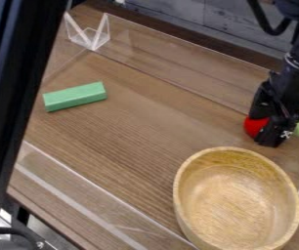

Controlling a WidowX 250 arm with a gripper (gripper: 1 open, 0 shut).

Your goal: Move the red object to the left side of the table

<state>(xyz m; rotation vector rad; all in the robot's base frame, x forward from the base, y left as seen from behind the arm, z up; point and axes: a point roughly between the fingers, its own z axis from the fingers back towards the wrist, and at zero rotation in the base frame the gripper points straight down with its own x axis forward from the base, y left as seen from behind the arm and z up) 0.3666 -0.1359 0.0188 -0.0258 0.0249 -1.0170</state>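
The red object (255, 125) is a small bright red ball-like toy on the right side of the table (152, 117), with a bit of light green showing beside it. My black gripper (275, 121) points straight down over it, low at the tabletop. Its fingers (263, 103) stand wide apart on either side of the toy, open, and much of the toy is hidden behind them. I cannot tell whether the fingers touch it.
A large wooden bowl (238, 199) sits at the front right, just in front of the gripper. A green rectangular block (75, 96) lies at the left. Low clear plastic walls (91, 35) border the tabletop. A dark pole crosses the left foreground.
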